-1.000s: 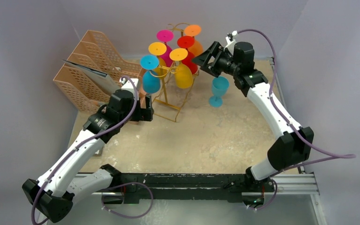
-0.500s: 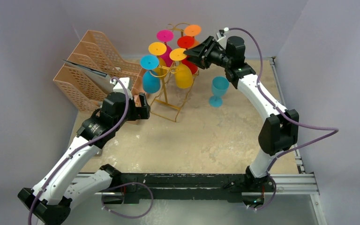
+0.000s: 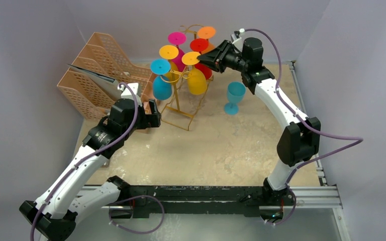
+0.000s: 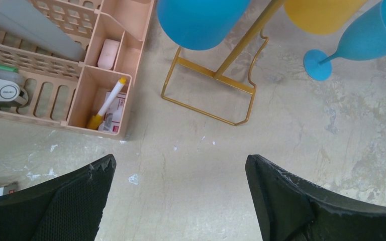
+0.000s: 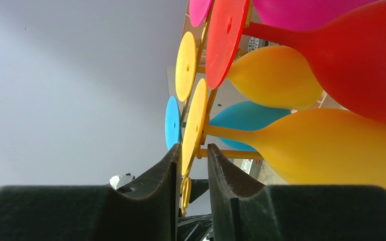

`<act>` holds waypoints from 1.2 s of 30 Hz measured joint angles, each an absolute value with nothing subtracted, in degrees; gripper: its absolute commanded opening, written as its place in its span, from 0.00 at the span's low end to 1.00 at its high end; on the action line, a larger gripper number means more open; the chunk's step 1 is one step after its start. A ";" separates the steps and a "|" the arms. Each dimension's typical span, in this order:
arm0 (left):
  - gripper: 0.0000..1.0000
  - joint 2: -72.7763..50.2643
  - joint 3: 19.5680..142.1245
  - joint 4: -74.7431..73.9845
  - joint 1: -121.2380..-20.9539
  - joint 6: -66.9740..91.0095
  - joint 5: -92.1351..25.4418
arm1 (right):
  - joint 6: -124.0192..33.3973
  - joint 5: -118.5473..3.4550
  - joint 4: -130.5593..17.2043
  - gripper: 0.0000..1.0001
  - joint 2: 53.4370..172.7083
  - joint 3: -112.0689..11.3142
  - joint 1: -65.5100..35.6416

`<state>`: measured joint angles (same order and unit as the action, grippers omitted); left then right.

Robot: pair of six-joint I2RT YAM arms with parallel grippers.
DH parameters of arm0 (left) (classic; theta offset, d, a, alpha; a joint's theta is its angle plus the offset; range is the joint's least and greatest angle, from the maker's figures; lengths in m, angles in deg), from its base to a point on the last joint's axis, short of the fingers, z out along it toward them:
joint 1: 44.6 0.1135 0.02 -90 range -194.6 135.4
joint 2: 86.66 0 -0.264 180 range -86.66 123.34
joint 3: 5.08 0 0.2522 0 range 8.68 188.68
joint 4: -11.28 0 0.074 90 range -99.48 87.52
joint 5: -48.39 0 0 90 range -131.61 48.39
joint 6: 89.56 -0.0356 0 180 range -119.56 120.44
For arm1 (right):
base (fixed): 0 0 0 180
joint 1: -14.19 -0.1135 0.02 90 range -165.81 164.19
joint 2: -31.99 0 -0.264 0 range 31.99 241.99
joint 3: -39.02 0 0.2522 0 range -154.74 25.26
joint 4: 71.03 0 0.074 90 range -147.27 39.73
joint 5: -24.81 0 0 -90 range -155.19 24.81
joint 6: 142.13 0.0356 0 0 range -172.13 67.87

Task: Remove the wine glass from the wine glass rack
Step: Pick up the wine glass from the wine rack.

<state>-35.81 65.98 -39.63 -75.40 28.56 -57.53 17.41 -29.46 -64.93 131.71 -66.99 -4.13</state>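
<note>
The gold wire wine glass rack stands at the back of the table with several coloured glasses hanging upside down from its hooks. My right gripper reaches in from the right at hook height. In the right wrist view its jaws are closing on the round foot of the yellow wine glass, whose stem still rests on the rack's hook. That yellow glass hangs at the rack's front right. My left gripper hovers open and empty over the bare table, in front of the rack's base.
A teal glass stands upright on the table right of the rack. A blue glass hangs on the rack's left side. The peach lattice organizer holding pens and a stapler sits at the back left, close to my left gripper.
My right gripper moved left to the rack and narrowed its jaws onto the yellow glass's foot. The left arm swung slightly left, then held still, staying open.
</note>
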 measured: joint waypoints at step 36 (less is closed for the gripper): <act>1.00 -33.41 66.43 -39.89 -75.40 27.88 -60.28 | 21.87 -28.06 -64.87 0.00 134.03 -69.44 -4.05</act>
